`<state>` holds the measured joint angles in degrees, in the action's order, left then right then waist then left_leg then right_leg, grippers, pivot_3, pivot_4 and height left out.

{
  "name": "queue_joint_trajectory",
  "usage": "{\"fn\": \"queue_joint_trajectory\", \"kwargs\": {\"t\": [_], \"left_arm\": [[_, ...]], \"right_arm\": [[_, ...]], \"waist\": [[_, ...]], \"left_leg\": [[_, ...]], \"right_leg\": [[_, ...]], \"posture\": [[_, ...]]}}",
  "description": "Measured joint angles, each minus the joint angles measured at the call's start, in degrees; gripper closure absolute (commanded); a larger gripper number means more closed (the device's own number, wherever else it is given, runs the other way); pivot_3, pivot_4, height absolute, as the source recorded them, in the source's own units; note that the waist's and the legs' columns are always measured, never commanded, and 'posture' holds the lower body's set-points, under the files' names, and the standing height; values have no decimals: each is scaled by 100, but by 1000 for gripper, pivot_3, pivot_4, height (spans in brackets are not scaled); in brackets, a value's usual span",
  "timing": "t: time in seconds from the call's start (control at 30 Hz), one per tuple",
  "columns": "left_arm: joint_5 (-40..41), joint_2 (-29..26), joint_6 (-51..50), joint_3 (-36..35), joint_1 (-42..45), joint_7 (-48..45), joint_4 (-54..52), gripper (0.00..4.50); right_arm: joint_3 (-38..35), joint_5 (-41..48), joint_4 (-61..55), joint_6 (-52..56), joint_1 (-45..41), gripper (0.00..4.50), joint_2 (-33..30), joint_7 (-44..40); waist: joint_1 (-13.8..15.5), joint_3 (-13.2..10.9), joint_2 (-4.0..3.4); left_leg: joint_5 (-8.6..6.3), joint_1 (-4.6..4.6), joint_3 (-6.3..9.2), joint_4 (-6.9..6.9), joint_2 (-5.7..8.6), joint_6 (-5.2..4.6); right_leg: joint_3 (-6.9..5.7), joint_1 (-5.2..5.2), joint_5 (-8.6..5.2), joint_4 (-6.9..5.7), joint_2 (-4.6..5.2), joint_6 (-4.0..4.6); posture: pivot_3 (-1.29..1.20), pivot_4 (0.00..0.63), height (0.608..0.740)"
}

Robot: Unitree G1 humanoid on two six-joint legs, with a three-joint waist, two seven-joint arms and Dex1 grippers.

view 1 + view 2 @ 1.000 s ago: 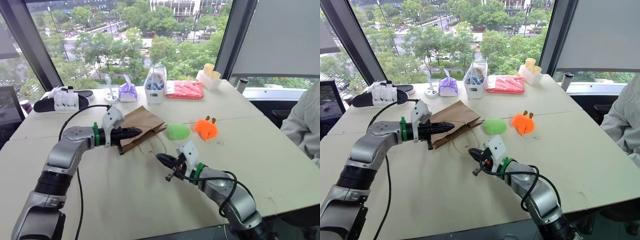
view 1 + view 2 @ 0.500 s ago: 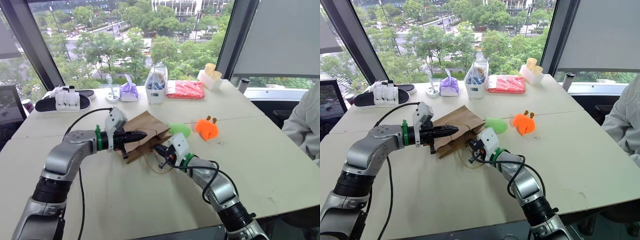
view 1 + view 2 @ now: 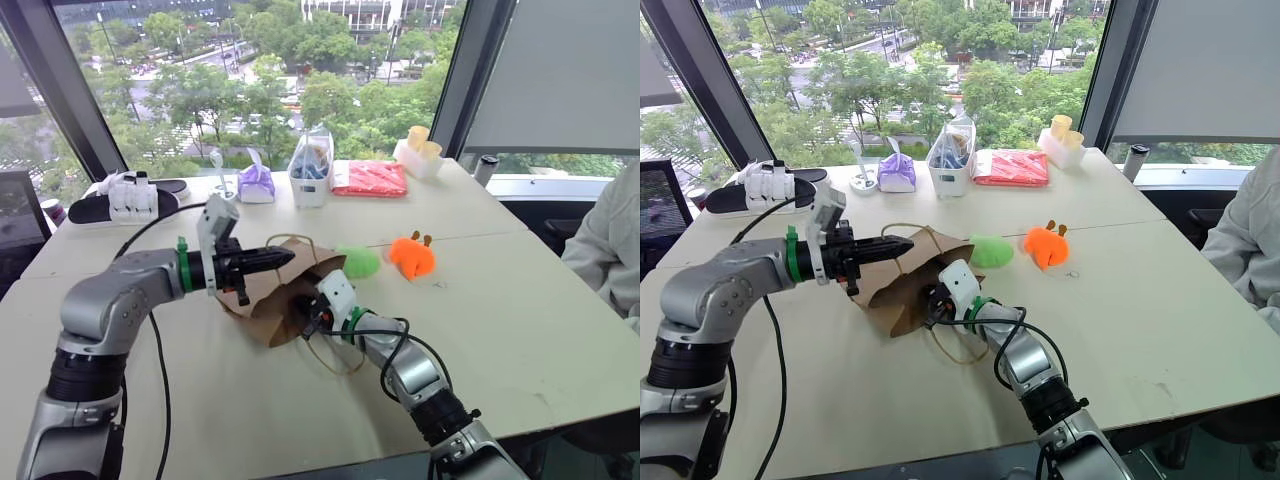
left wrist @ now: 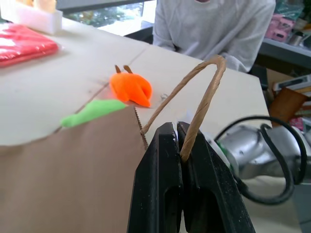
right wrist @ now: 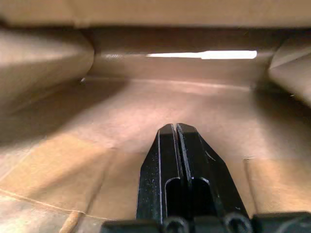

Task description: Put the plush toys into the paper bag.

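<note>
Right claw (image 5: pixel 176 130) moved into paper bag (image 3: pixel 275 305) — closed; left claw (image 4: pixel 177 128) pinching handle (image 4: pixel 204 94).

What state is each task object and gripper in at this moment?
paper bag: on its side on the table, mouth held open.
left gripper: shut on the bag's handle.
right gripper: shut, empty, inside the bag.
green plush toy: on the table, outside the bag.
orange plush toy: on the table, outside the bag.

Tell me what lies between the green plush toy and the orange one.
Bare tabletop: in the left eye view the green plush toy and the orange one sit apart.
</note>
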<state>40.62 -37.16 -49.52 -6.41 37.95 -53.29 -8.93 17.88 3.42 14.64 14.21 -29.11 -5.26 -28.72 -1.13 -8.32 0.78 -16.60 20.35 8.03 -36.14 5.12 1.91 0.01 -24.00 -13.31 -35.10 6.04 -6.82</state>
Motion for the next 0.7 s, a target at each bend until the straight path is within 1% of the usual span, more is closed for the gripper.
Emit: {"fn": "queue_joint_trajectory", "kwargs": {"t": [0.17,0.23,0.33,0.43,0.57,0.7], "left_arm": [[257,37,-238,-159,135,187,107,4431],[426,176,-387,-247,222,356,155,4431],[741,287,-644,-524,428,672,274,4431],[961,295,-830,-645,536,792,302,4431],[1281,104,-1174,-601,295,659,-65,4431],[1416,-32,-1258,-441,-48,451,-487,4431]], "right_arm": [[7,-54,22,1,142,4500,4,-80],[7,-86,24,6,167,4500,7,-93],[32,-99,26,15,170,4500,56,-133],[56,-117,27,18,177,4500,77,-162],[49,-99,27,51,152,4500,174,-214],[-24,-19,27,136,-156,4500,205,-343]], "waist": [[-5,0,0],[-5,0,0],[-6,1,1],[-10,1,1],[-58,1,1],[-114,1,1]], "left_leg": [[0,1,0,1,-1,0],[0,1,1,0,-1,1],[1,1,1,0,-1,2],[2,0,0,2,-1,3],[2,2,0,5,-2,3],[3,2,1,2,-2,6]], "right_leg": [[0,-3,0,0,0,0],[0,-3,0,-1,-1,0],[0,-3,0,-1,-1,0],[1,-4,0,-1,-2,0],[4,-7,1,-3,-2,1],[5,-5,1,-3,-2,2]], "posture": [[0,150,740],[0,150,740],[0,150,740],[0,150,740],[0,150,740],[0,150,740]]}}
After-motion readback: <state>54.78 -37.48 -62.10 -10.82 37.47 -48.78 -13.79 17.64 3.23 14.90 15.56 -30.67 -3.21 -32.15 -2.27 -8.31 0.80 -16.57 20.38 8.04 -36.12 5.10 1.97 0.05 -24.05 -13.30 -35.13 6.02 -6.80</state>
